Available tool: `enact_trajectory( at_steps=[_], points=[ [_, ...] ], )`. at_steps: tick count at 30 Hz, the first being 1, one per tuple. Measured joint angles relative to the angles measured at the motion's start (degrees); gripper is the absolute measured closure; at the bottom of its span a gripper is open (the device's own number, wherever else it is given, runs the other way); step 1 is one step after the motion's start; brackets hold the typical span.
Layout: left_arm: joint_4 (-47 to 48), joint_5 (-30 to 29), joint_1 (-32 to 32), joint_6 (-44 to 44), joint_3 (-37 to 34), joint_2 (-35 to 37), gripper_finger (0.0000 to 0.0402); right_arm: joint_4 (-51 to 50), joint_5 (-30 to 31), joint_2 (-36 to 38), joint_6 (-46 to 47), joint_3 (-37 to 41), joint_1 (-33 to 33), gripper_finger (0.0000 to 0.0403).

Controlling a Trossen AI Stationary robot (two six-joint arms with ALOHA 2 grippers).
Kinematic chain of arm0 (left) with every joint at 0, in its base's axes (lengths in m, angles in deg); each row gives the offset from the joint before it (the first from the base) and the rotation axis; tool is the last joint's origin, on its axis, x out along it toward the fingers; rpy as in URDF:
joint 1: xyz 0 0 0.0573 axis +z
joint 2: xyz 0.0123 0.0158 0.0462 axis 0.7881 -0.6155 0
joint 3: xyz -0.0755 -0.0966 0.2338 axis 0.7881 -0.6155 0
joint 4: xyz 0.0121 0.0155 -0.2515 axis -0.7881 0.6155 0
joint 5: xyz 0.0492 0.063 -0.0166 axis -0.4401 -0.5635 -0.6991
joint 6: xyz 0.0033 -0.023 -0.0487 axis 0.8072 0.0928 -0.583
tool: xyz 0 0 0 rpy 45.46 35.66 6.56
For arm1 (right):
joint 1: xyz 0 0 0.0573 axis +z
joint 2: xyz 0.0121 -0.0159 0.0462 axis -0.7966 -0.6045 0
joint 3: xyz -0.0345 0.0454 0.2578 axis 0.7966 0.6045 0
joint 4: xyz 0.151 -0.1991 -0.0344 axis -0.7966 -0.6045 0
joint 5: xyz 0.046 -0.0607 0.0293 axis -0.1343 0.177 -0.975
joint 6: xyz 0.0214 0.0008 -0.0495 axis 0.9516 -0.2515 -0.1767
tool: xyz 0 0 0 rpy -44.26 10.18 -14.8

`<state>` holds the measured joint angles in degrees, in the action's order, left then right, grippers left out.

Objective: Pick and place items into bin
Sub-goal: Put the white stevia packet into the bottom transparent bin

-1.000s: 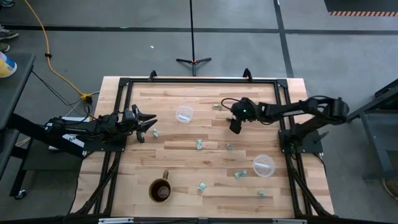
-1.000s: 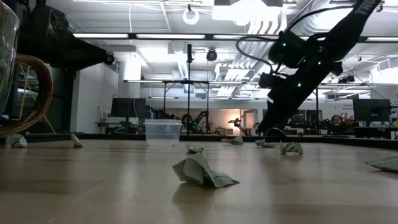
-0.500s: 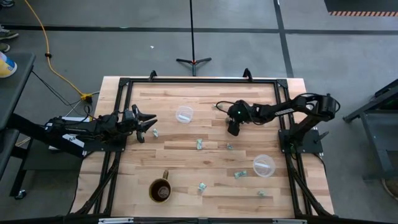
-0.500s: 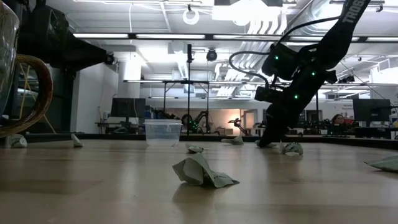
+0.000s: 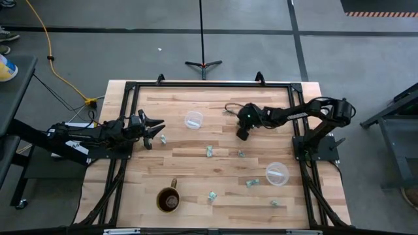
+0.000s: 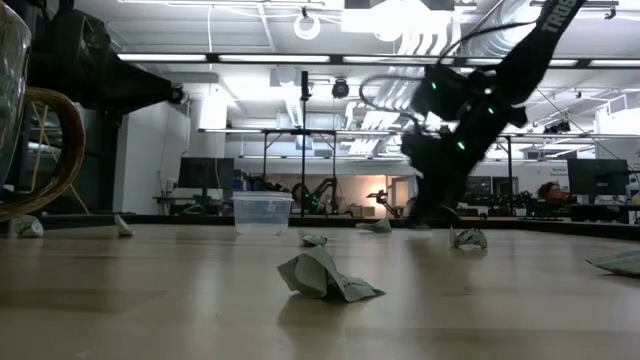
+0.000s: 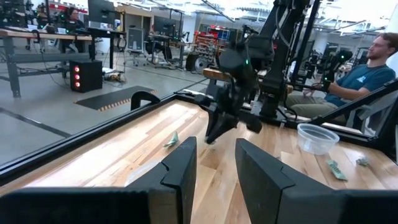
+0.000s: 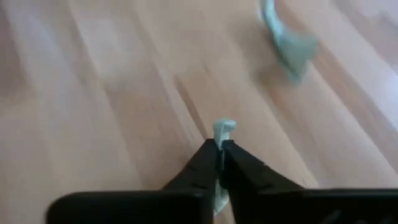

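Note:
Several tiny pale green-and-white items lie scattered on the wooden table (image 5: pixel 196 170), among them one (image 5: pixel 209 151) at mid-table and one (image 6: pixel 326 275) close to the low camera. My right gripper (image 5: pixel 240 135) is at the far middle of the table, shut on one such item (image 8: pixel 222 128). My left gripper (image 5: pixel 157 127) waits open at the left edge, an item (image 5: pixel 163 138) lying just beside it. Two clear cups (image 5: pixel 193 120) (image 5: pixel 277 173) stand on the table; which one is the bin I cannot tell. My right gripper pinches the small item between its two fingertips (image 8: pixel 208 155). A pale end of it (image 8: pixel 224 126) sticks out past the tips. The fingers slant down toward the tabletop from the table's right side. Whether the item is clear of the wood I cannot tell.
A brown mug (image 5: pixel 168 200) stands near the front edge. A black frame (image 5: pixel 209 85) runs along the table's far and side edges. A person (image 7: pixel 373 68) sits beyond the table's right side. Bare wood lies between the far cup and the left gripper.
My right gripper has come down to the table, shut on an item there, and shifted a little toward the table's left edge. The item that lay under it no longer shows on the wood in the low view.

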<state>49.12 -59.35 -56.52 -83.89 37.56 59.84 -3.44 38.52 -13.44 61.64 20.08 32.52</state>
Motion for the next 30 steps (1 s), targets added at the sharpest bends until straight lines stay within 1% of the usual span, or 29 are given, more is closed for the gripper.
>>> enact_trajectory(
  at_steps=[1,4,8,10,14,19,22,25,27,30],
  points=[
    [0.0,0.0,0.0,0.0,0.0,0.0,0.0254,0.1,-1.5,0.3,1.7,-1.2,0.1,0.0395],
    [0.0,-0.1,0.0,0.0,0.0,0.0,0.0254,-2.3,-6.2,1.4,4.3,-4.5,1.3,0.0388],
    [0.0,-0.2,0.0,0.0,0.0,0.0,0.0254,-14.0,-7.4,3.1,6.8,-10.0,4.8,0.0399],
    [0.0,-0.2,0.0,0.0,0.0,0.0,0.0254,-22.5,-6.9,4.0,8.8,-13.1,7.2,0.0398],
    [0.0,-0.2,0.0,0.0,0.0,0.0,0.0254,-39.8,-3.1,5.5,15.6,-18.5,13.5,0.04],
    [0.0,-0.2,0.0,0.0,0.0,0.0,0.0254,-55.7,1.7,7.3,30.3,-22.2,23.6,0.0401],
    [0.0,-0.2,0.0,0.0,0.0,0.0,0.0254,-59.1,4.3,9.0,39.5,-22.5,29.9,0.0401],
    [0.0,-0.2,0.0,0.0,0.0,0.0,0.0254,-60.0,5.3,10.3,45.5,-22.5,35.8,0.0402],
    [0.0,-0.2,0.0,0.0,0.0,0.0,0.0254,-60.0,5.3,10.7,47.3,-22.5,39.3,0.0401],
    [0.0,-0.2,0.0,0.0,0.0,0.0,0.0254,-60.2,3.1,10.8,47.0,-22.5,44.5,0.0402]
  ],
)
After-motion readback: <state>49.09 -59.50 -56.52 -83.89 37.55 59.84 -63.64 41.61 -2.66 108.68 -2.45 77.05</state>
